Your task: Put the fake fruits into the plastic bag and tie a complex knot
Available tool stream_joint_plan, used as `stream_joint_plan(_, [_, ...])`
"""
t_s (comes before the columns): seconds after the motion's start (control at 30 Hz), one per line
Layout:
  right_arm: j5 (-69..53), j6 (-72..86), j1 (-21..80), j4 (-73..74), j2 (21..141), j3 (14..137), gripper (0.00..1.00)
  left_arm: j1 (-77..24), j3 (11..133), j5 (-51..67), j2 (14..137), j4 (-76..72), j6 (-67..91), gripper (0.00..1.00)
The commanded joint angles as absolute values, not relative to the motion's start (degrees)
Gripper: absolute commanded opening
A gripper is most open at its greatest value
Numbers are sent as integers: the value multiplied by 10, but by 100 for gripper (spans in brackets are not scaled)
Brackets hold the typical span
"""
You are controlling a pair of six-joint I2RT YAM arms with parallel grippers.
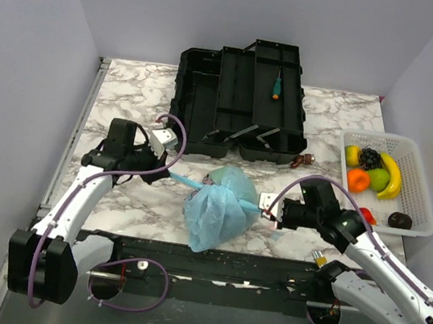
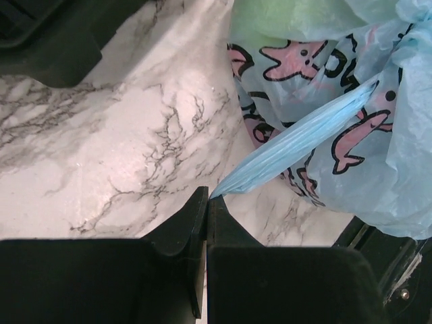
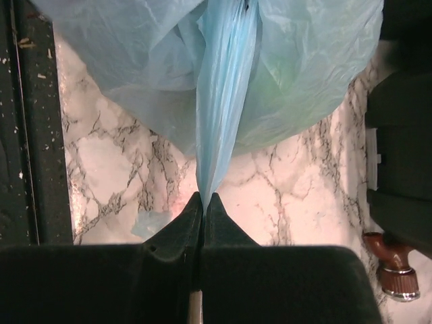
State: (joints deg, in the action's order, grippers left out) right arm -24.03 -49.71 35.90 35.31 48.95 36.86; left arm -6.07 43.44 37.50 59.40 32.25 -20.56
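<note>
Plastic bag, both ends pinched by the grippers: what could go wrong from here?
1. The left gripper pinches only the very tip of the left strip; a pull could slip it free.
2. The right gripper holds the right strip taut against the thin bag; harder pulling may tear the plastic.
3. Several fruits lie in the basket, so a knot tied now would likely shut them out.

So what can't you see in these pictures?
- Inside the plastic bag: in every view its crinkly plastic hides the contents. Only a green blur shows through in the left wrist view.
- Any knot: too small in the top view. In the wrist views, bag folds and the frame edge hide it.
- Dark fruit in the basket: top view, too small to name.
</note>
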Motion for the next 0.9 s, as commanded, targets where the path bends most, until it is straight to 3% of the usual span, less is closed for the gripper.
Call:
stream_joint_plan(0.0, [-151,-480,351,452,462,324,1,-19,440,247,609,308,-270,0])
stream_joint_plan(0.2, [-154,-414,350,466,488,430,1,-23,565,417,580,405,-189,0])
stream_joint_plan(0.37, [-120,-403,346,477,483,433,1,-5,606,418,591,443,-218,0])
stream_joint_plan(0.6, [-97,-409,336,464,462,359,1,29,525,317,629,391,-295,0])
stream_joint_plan(0.7, [-95,-416,335,463,479,352,1,29,547,311,670,414,-285,0])
stream_joint_plan(0.87, [-89,-428,333,467,474,364,1,30,566,299,637,397,-294,0])
